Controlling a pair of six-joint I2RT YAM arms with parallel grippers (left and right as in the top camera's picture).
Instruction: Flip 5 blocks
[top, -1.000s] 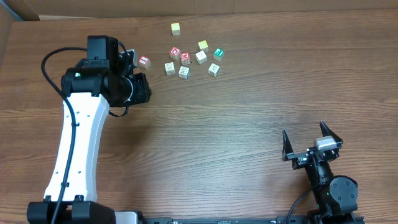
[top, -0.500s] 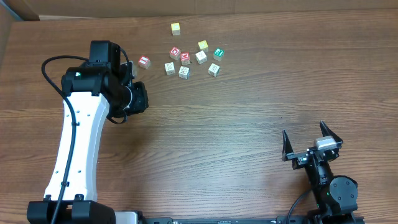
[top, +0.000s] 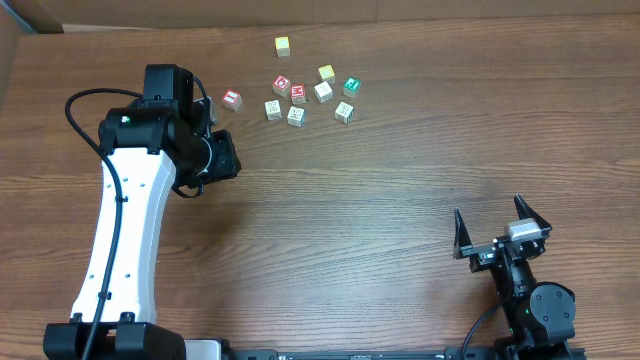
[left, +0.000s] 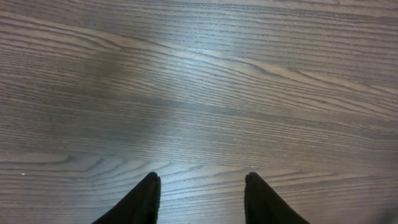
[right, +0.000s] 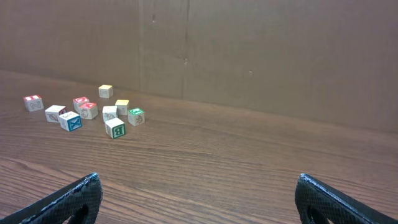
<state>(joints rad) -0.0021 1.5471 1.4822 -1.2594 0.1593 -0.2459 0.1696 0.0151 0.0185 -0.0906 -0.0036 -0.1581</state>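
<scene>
**Pincers both open and empty, blocks far across the table**

Closest to me, my right pincer (top: 489, 222) is held well above the table at its near right corner. Its two fingers are spread wide and grip nothing. Through its own camera I see only the two tips at the bottom corners, with wood between them.

Farther out on the left, my left pincer (left: 202, 186) hangs over the table and points down at it. Its fingers stand apart with only wood grain in the gap, so it is parted and holds nothing.

Just beyond it and a little to the right lies the red-faced block (top: 232, 98), apart from the pincer and alone at the left end of the group.

The other blocks (top: 323, 92) lie in a loose cluster on the far part of the table, left of centre, all resting on the wood.
- Two whitish ones sit in the near row.
- Two red-topped blocks (top: 290, 88) sit close together just behind the whitish pair.
- The green-faced block (top: 351, 86) sits at the right end.

Farthest of all, a yellowish block (top: 283, 45) stands by itself near the cardboard wall (right: 249, 56).
</scene>
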